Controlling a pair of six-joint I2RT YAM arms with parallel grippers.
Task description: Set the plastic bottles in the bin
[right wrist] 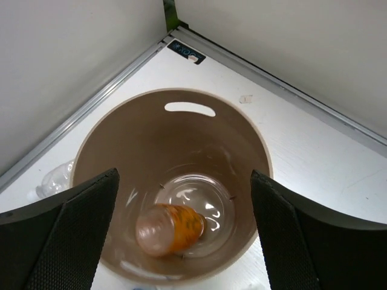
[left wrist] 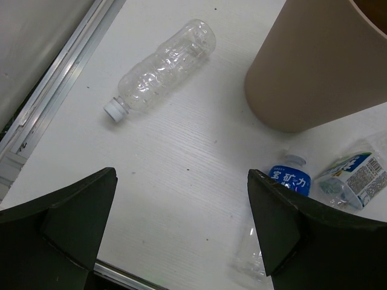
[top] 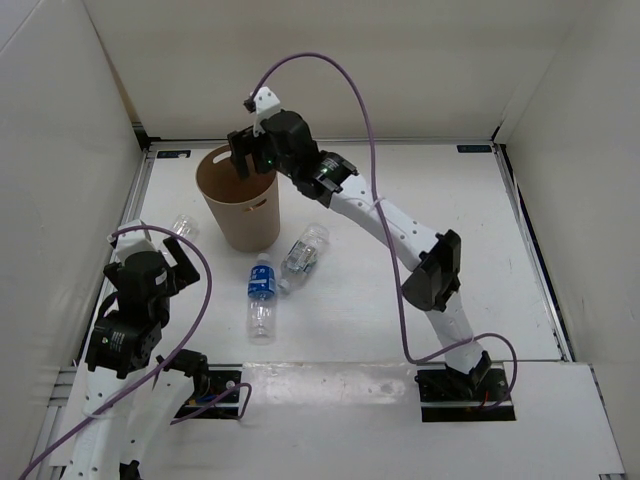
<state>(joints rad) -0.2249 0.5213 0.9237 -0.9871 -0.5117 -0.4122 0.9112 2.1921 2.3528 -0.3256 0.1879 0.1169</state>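
Note:
The tan-brown bin (top: 240, 215) stands at the back left of the table. My right gripper (top: 244, 160) hangs open and empty over its mouth. In the right wrist view the short orange bottle (right wrist: 170, 228) lies on the bottom of the bin (right wrist: 121, 139), below the open gripper (right wrist: 184, 208). A plain clear bottle (top: 182, 225) lies left of the bin. A bottle with a blue label (top: 262, 292) and a crumpled labelled bottle (top: 305, 252) lie in front of the bin. My left gripper (top: 168, 252) is open and empty, above the table near the clear bottle (left wrist: 160, 69).
White walls close in the table at the left, back and right. A metal rail (left wrist: 54, 96) runs along the left edge beside the clear bottle. In the left wrist view the bin (left wrist: 320, 66) stands at the upper right, with the blue-label bottle (left wrist: 290, 177) below it.

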